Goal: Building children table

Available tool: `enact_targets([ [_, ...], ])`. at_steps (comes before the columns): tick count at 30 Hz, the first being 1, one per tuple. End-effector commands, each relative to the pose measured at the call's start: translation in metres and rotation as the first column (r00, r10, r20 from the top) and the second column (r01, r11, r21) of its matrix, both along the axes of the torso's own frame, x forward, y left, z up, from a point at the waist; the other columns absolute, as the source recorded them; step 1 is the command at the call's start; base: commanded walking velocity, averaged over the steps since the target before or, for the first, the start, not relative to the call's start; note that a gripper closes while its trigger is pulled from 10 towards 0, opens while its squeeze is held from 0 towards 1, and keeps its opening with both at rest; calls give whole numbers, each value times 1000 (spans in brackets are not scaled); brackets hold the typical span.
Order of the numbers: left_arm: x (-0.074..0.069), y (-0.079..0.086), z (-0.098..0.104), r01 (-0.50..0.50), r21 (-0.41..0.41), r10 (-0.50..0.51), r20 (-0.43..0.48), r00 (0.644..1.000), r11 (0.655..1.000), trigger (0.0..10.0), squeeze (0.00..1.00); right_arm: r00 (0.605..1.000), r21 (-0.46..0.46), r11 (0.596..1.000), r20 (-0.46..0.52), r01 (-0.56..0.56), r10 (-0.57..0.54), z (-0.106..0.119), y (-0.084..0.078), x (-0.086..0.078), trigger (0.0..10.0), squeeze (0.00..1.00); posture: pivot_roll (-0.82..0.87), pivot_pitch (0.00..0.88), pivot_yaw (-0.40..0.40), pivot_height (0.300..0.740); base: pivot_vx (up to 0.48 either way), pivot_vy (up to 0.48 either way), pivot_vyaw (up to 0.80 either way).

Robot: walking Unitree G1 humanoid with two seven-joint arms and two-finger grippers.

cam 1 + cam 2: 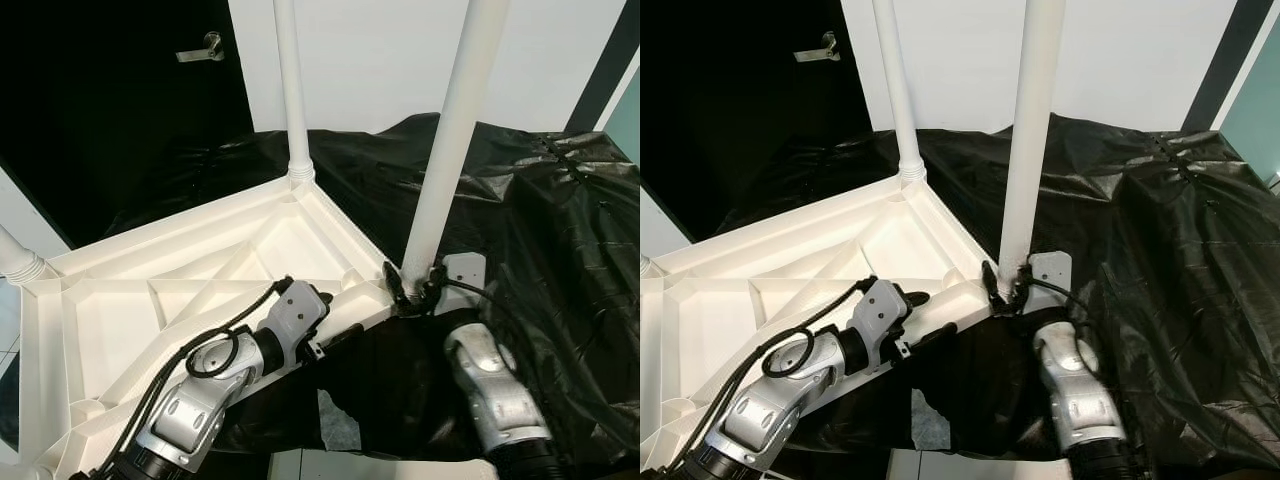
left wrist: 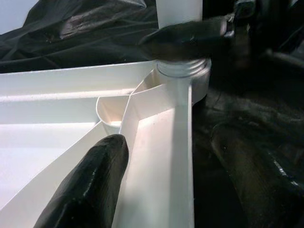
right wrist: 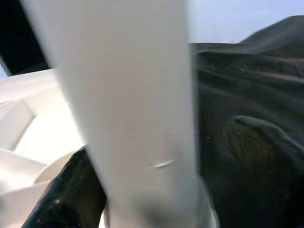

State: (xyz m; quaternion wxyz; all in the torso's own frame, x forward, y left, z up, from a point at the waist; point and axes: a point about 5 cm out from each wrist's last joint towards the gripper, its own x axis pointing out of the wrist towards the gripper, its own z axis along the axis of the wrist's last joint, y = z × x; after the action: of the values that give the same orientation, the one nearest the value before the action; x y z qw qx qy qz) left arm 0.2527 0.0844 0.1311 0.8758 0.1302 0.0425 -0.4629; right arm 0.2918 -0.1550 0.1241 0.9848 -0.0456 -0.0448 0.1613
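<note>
A white plastic table top (image 1: 120,250) lies upside down on a black sheet. A white leg (image 1: 452,150) stands upright in its near right corner socket (image 2: 183,71). My right gripper (image 1: 412,284) is open around the base of that leg, one finger on each side; the right wrist view shows the leg (image 3: 137,118) blurred between the fingers (image 3: 61,194). My left gripper (image 1: 318,312) is open over the table top's near rim (image 2: 166,142), with one finger (image 2: 90,185) inside the rim and the other outside over the sheet.
A second leg (image 1: 292,90) stands in the far corner and a third (image 1: 15,258) at the left edge. The black plastic sheet (image 1: 560,250) covers the surface around and to the right. A dark door with a handle (image 1: 202,48) is behind. A white scrap (image 1: 340,420) lies near me.
</note>
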Motion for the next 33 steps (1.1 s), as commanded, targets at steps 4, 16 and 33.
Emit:
enact_targets([
  [4,0,0,0,40,14,-40,-8,999,999,10000,0,989,-29,988,-7,-149,149,5,-1,9,10000,0,-11,0,18,740,0,0,0],
  [16,3,-2,3,30,8,-30,5,1000,1000,10000,0,915,-114,908,-76,-402,396,10,9,29,1490,0,11,0,-2,740,0,0,0],
  [33,2,-2,2,15,-3,-15,1,1000,1000,10000,0,963,-92,965,-139,-246,232,-9,5,24,10000,0,2,0,-8,740,0,0,0],
])
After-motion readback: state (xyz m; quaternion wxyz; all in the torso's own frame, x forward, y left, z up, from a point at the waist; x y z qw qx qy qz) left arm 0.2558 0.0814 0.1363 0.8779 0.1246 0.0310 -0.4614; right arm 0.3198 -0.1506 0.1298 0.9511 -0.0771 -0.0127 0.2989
